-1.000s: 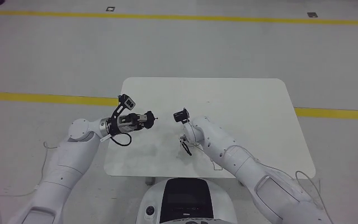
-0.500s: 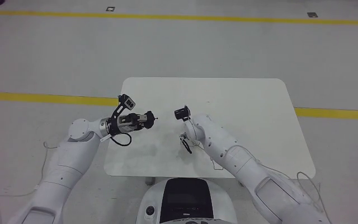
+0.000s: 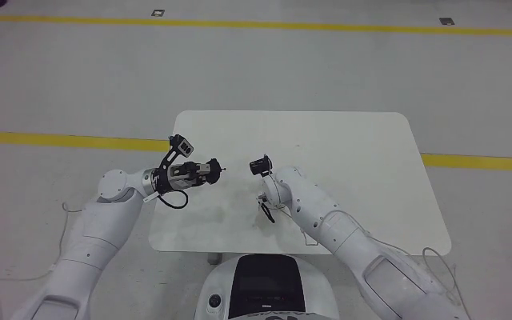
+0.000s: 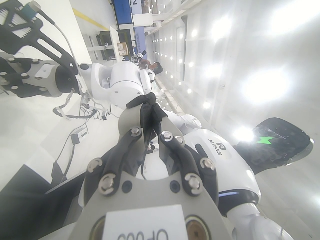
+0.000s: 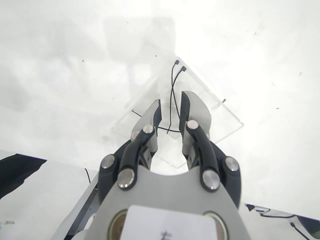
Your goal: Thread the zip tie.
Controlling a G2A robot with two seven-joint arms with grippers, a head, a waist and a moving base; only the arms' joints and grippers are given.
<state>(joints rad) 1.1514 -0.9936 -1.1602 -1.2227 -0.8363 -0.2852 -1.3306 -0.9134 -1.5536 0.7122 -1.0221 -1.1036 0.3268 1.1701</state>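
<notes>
Left gripper (image 4: 148, 109), fingers pressed together, pinches one black zip tie (image 4: 151, 98) in the air near the left edge of the white table (image 3: 360, 160); right gripper (image 5: 171, 98), fingers spread, hangs over one clear tray (image 5: 225, 116) toward the front edge, where at least two loose ties (image 5: 183, 69) lie

The white paper label (image 4: 143, 219) on the left hand's (image 4: 147, 116) grey base carries dark characters, cut off at the edge. The right hand's (image 5: 171, 101) white label (image 5: 170, 224) shows a partial mark. A blue partition (image 4: 123, 3) bears one large letter.
</notes>
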